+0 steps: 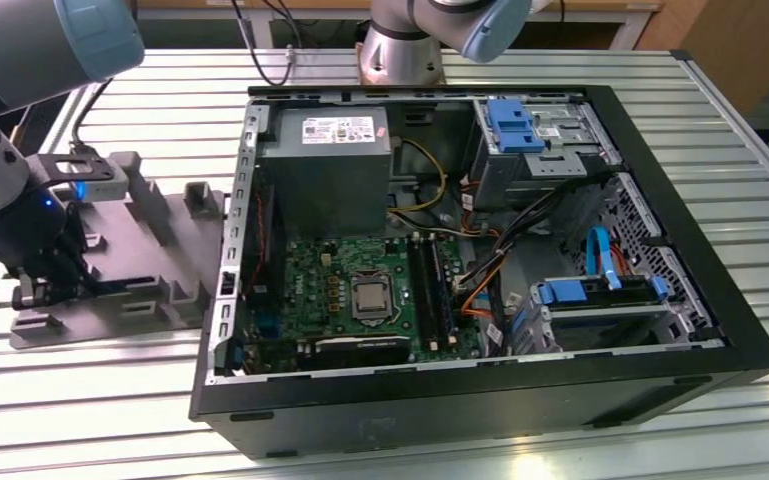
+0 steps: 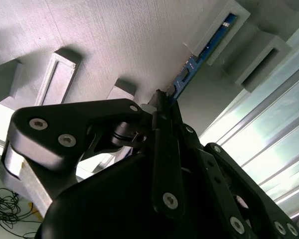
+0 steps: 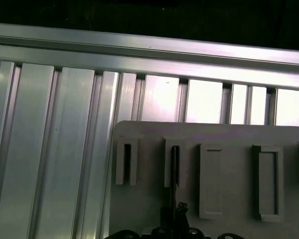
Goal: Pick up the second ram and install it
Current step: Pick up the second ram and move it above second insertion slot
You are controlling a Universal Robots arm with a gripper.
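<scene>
The second ram (image 3: 175, 167) stands edge-on in a grey fixture's (image 3: 149, 164) slot.

Colour reference:

- The second ram (image 2: 209, 42): blue with pale markings in the second wrist view.
- The gripper (image 2: 162, 99): matt black, with silver screw heads.
- The fixture (image 2: 114, 40): light grey, with a fine pattern of parallel lines across its face.
- The table (image 1: 91, 400): silver aluminium, patterned with long parallel slats.
- The arm (image 1: 11, 60): grey, with a light blue cap (image 1: 97, 30).
- The computer case (image 1: 491, 410): black.
- The motherboard (image 1: 324, 275): green.
- The power supply (image 1: 331, 185): grey, with a white label (image 1: 337, 130).
- The drive latches (image 1: 511, 125): blue.
- The flat cable (image 1: 602, 255): blue.
- The wire bundle (image 1: 484, 285): orange, with some yellow strands.
</scene>
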